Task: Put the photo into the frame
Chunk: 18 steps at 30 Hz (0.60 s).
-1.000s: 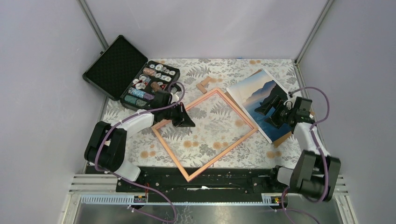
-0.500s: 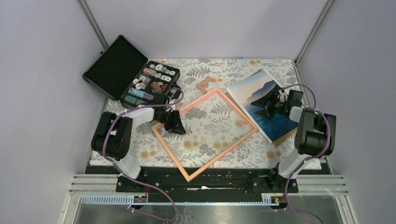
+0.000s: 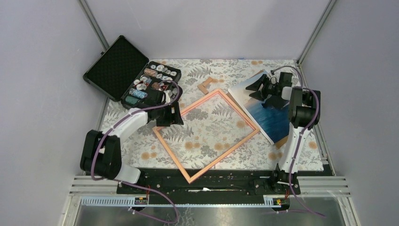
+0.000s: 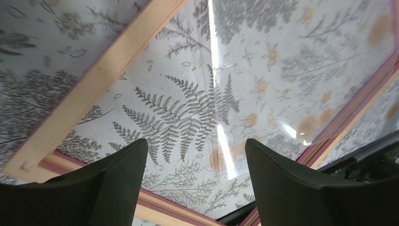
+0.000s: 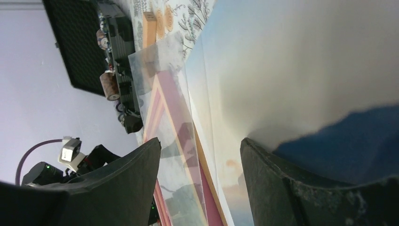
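Left gripper (image 3: 171,115) hangs spread, empty, over the frame's (image 3: 224,156) left corner; right gripper (image 3: 261,87) likewise above the photo (image 3: 273,120), tabletop's (image 3: 211,70) far-right corner.

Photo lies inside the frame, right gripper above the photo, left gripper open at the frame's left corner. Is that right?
No: the photo lies beside the frame, on its right, not inside it; the top external view shows this. The rest holds.

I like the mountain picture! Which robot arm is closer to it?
Right. The right arm has its jaws over the photo; the left arm reaches over the frame, farther off.
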{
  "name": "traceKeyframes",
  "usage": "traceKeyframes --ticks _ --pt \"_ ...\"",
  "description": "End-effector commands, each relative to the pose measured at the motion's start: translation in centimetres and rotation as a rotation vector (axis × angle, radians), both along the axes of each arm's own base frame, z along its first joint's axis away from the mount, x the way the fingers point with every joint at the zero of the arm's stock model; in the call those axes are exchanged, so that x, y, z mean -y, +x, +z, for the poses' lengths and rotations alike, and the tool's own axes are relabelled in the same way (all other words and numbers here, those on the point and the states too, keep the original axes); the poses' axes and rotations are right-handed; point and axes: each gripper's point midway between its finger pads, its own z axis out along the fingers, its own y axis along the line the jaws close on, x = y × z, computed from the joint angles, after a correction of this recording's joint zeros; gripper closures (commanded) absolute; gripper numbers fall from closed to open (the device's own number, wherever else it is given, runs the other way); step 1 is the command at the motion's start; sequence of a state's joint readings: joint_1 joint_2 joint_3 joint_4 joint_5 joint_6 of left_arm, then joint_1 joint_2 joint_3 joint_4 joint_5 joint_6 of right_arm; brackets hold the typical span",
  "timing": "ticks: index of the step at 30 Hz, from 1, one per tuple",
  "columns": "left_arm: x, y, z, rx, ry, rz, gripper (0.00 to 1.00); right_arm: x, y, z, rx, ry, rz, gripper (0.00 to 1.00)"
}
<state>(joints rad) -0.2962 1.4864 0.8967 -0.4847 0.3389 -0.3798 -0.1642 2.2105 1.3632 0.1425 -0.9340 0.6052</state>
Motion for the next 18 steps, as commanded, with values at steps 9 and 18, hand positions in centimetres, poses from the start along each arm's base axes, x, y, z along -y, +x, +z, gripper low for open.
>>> traceKeyframes --ticks 9,18 --pt "4.3 3.6 12.9 0.403 -0.113 0.005 0.16 -5.3 3.1 -1.2 0.038 0.056 0.166 0.39" --pt "11.9 4.4 21.9 0.557 -0.291 -0.094 0.16 -7.1 4.8 -1.7 0.037 0.128 0.194 0.53"
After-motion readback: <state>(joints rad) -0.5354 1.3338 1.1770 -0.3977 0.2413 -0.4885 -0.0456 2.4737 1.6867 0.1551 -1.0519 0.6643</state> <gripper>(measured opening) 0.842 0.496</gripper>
